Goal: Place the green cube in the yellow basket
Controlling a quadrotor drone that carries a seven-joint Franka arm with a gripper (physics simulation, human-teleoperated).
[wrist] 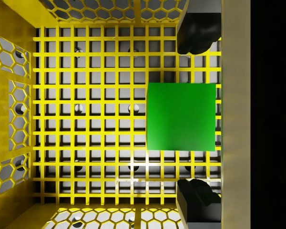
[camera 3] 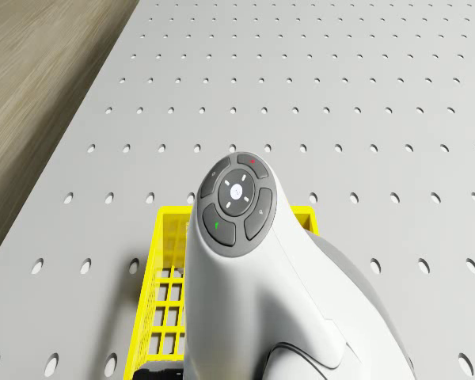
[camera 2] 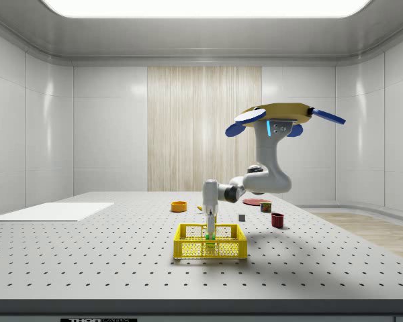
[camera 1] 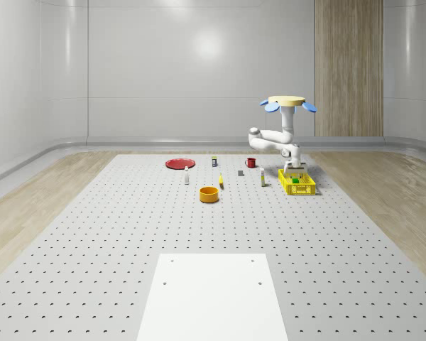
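The green cube (wrist: 181,116) lies on the grid floor of the yellow basket (wrist: 86,119), near the middle. My gripper (wrist: 196,116) is open around it, one black fingertip (wrist: 196,33) on each side with a gap to the cube. From the side, the gripper (camera 2: 209,228) reaches down into the basket (camera 2: 209,249), where the cube (camera 2: 208,236) shows as a green spot. The drone (camera 1: 290,103) hovers above and just behind the basket (camera 1: 297,183), arm bent downward. In the drone view the arm's wrist (camera 3: 237,198) covers most of the basket (camera 3: 168,229).
On the perforated table stand an orange bowl (camera 1: 209,194), a red plate (camera 1: 179,163), a red mug (camera 1: 250,162) and several small bottles and blocks to the whole-scene view's left of the basket. A white sheet (camera 1: 211,295) lies at the front.
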